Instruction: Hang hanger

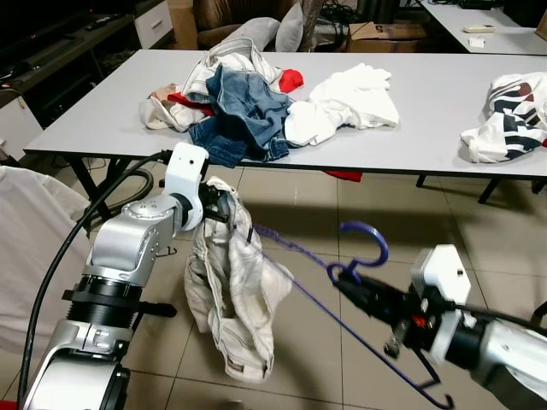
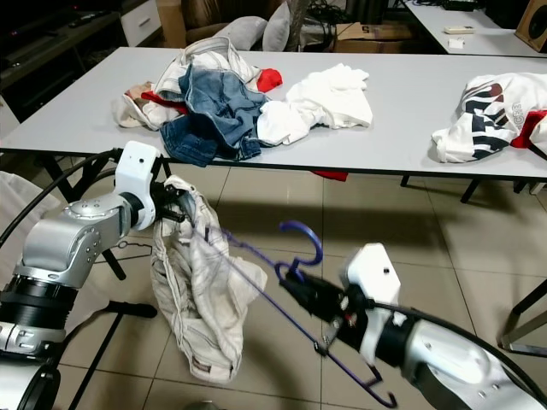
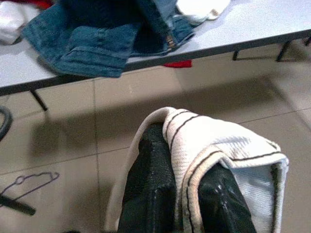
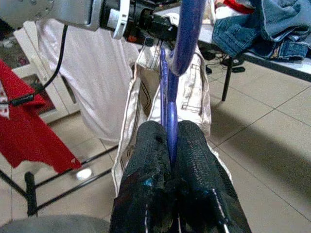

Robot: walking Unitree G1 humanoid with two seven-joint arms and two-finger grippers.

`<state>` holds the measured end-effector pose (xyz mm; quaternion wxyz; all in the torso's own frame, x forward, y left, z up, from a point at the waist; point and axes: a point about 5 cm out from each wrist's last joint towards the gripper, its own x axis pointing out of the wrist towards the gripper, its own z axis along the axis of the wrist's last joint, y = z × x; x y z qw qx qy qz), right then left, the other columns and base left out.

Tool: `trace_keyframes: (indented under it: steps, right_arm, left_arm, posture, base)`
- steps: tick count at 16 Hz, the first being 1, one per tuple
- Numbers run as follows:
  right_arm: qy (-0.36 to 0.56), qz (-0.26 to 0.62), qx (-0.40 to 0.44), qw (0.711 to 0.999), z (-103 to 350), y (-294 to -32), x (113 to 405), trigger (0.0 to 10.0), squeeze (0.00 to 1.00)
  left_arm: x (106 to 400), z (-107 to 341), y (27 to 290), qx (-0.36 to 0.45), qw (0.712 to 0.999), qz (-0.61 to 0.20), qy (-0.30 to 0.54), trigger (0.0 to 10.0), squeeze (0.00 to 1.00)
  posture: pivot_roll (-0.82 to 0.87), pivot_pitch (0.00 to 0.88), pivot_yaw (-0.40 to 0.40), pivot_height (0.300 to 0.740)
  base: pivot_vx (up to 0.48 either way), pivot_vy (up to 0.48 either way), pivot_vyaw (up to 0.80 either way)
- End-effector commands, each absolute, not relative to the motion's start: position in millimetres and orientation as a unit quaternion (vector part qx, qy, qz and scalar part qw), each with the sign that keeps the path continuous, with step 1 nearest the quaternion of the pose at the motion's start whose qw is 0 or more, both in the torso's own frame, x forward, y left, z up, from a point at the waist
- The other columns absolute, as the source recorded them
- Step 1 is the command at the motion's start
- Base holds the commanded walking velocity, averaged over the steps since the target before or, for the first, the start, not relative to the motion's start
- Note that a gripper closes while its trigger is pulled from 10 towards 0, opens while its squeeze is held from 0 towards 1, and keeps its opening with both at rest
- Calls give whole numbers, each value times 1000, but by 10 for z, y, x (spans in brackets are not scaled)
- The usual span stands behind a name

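Note:
A purple wire hanger (image 4: 187,34) is held low over the tiled floor, in front of the table. My right gripper (image 1: 350,286) is shut on its neck just below the hook, which points up. One arm of the hanger runs left into a cream garment (image 1: 235,316) that hangs down in folds. My left gripper (image 1: 226,209) is shut on the top edge of this garment; in the left wrist view the cloth (image 3: 209,145) drapes over and between the black fingers (image 3: 150,194). The hanger's lower bar slants down toward the right arm.
A grey table (image 1: 427,145) stands behind, carrying jeans (image 1: 244,111), white shirts (image 1: 350,98) and a white-and-dark garment (image 1: 508,120). At my left hang a white cloth (image 1: 34,239) and a red garment (image 4: 34,131) on a rack with dark floor legs (image 1: 154,309).

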<state>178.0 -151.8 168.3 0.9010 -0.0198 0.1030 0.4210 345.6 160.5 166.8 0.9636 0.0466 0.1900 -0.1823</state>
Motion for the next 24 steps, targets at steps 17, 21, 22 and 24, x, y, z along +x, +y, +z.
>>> trace_keyframes:
  steps: [17, 21, 22, 24]
  right_arm:
    - [136, 284, -112, 943, 1445, -1493, 2299, 10000, 0]
    - [113, 290, -93, 946, 1435, -1405, 2438, 10000, 0]
    - [121, 287, -96, 946, 1380, -1397, 2491, 10000, 0]
    - [147, 304, -113, 934, 1236, -1362, 2507, 10000, 0]
  left_arm:
    - [3474, 2134, 1246, 39, 950, -274, 143, 0, 0]
    - [3492, 2243, 1140, 16, 944, -303, 132, 196, 0]
    - [3473, 2345, 1089, 5, 937, -328, 117, 588, 0]
    - [3449, 2645, 1019, -61, 923, -370, 87, 784, 0]
  posture:
    - [48, 0, 101, 740]
    - [45, 0, 108, 740]
    - [46, 0, 106, 740]
    - [55, 0, 98, 740]
  base:
    - [0, 0, 0]
    - [0, 0, 0]
    - [0, 0, 0]
    - [0, 0, 0]
